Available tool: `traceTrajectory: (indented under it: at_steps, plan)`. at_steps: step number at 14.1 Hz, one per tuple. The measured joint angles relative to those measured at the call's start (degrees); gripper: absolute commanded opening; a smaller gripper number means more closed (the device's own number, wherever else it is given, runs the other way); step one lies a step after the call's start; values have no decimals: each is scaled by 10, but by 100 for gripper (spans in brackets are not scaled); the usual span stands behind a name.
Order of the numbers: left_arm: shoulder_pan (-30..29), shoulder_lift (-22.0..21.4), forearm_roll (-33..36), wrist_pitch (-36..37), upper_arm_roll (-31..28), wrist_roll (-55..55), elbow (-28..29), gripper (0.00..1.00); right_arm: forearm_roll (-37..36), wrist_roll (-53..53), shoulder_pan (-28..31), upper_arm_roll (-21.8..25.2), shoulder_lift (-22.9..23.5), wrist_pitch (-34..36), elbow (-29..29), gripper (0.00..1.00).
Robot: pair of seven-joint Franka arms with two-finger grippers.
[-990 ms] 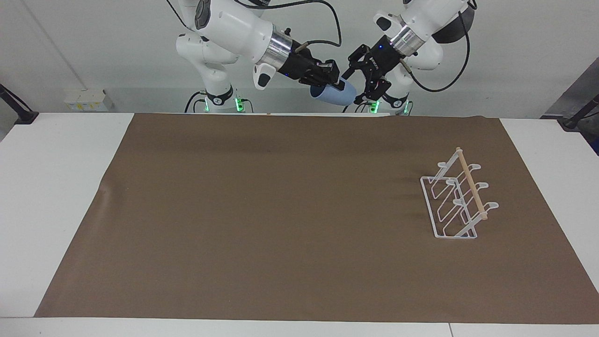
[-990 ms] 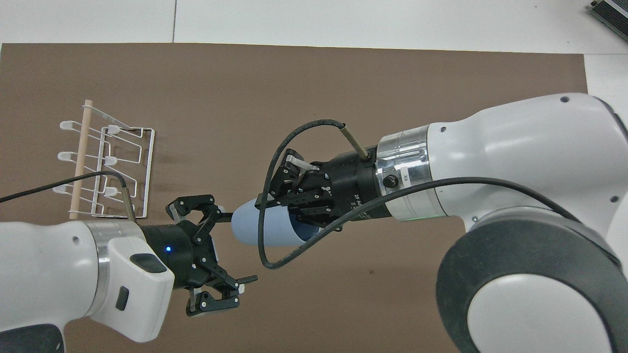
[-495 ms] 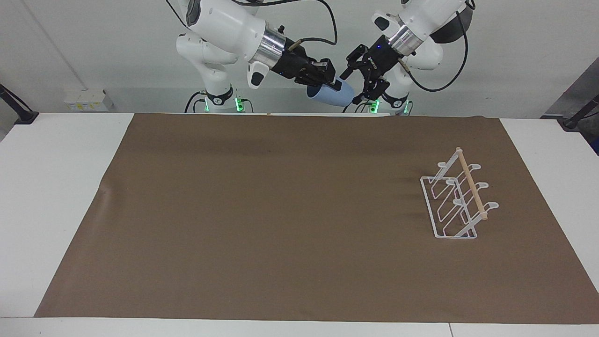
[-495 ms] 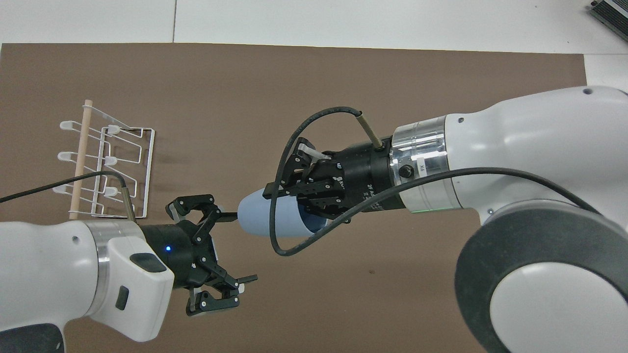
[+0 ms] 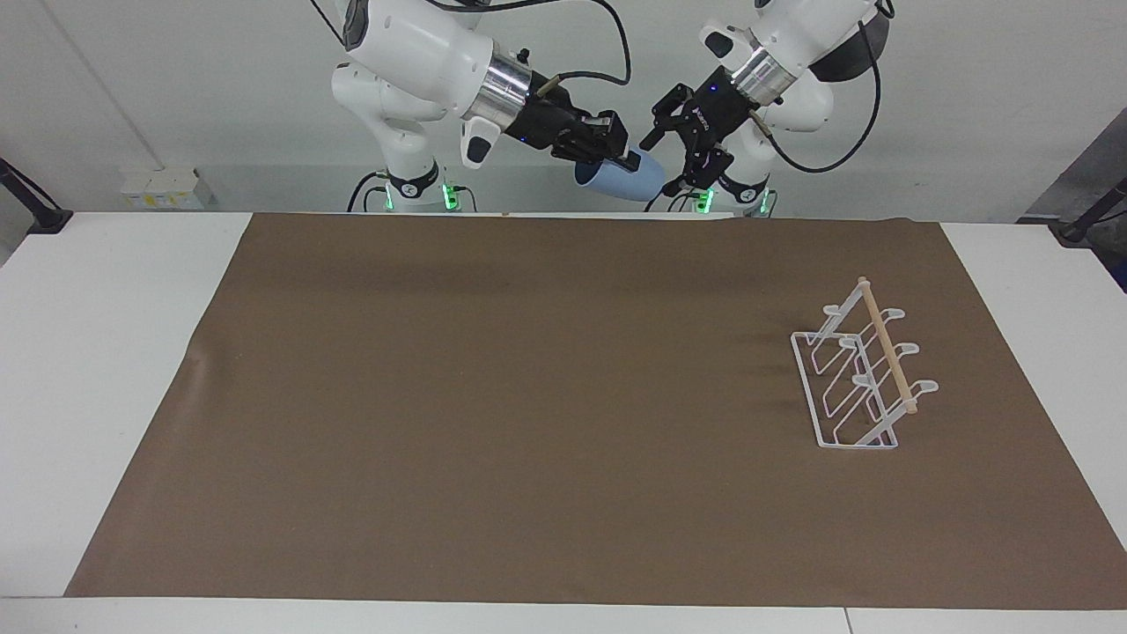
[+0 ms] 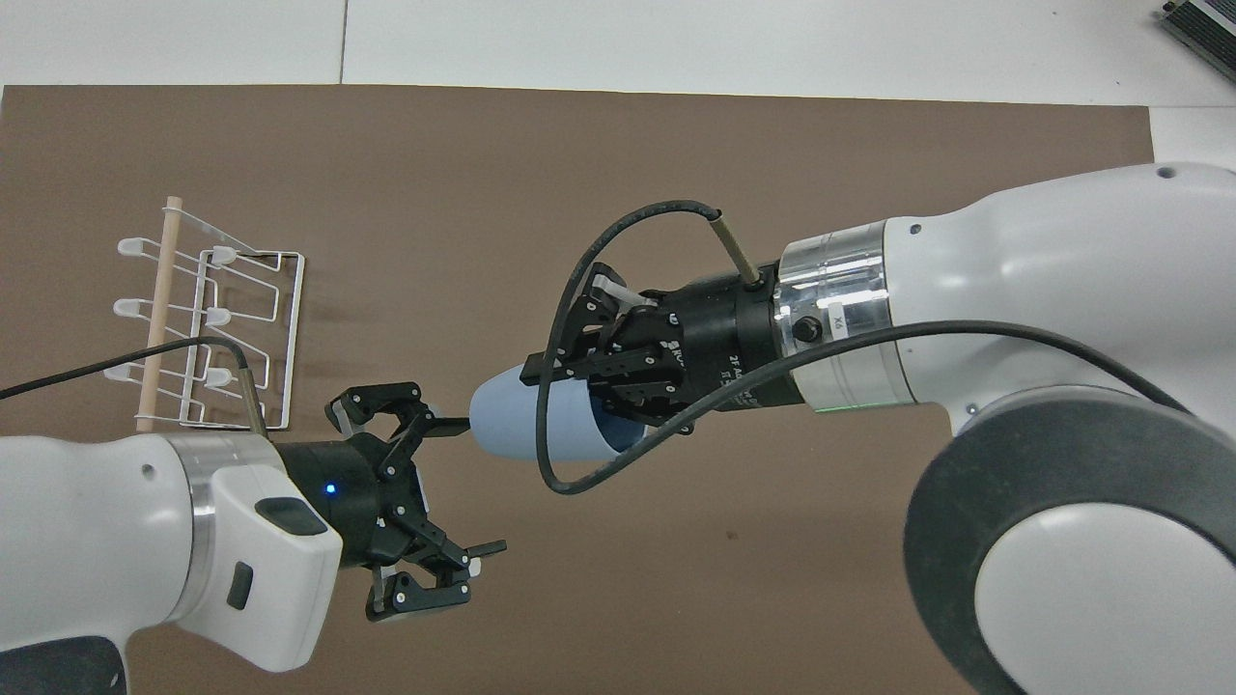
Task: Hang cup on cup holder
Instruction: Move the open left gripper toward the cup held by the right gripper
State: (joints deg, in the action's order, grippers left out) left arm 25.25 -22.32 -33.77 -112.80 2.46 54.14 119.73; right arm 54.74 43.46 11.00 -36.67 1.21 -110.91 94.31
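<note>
Facing view: a small light-blue tapered plastic cup [image 5: 618, 178] is held aloft at upper centre of the frame by the right gripper [image 5: 616, 151], whose fingers are clamped on the cup wall at the rim, one finger apparently inside the mouth. The cup is tipped on its side, closed base pointing toward the left gripper [image 5: 685, 157], which is at upper centre-right with its fingers spread wide and nothing between them. In the overhead view the cup [image 6: 536, 425] is at frame centre, its rounded base just beside one fingertip of the left gripper [image 6: 465, 487]; whether they touch cannot be told. The rim hold by the right gripper [image 6: 579, 381] leaves the cup body bare, probably so the other arm can take it; a handover looks likely, judged from the pose only.

A white wire cup holder with looped prongs and a light wooden rod along its top [image 5: 863, 374] is set on the brown paper mat [image 5: 493, 423] at right of centre in the facing view, left of centre in the overhead view [image 6: 208, 323]. It is well apart from the cup, toward the left arm's end of the table, so reach favours the left arm. No cup is hung yet; all prongs are bare. The white table [image 5: 97, 370] shows round the mat.
</note>
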Motion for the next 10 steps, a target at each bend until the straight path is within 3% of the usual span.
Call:
traceTrajectory:
  at_steps: [10]
  plan:
    - [0,22,0,-40,-2,0,-12,100,0,0,0,0,1,0,0,0]
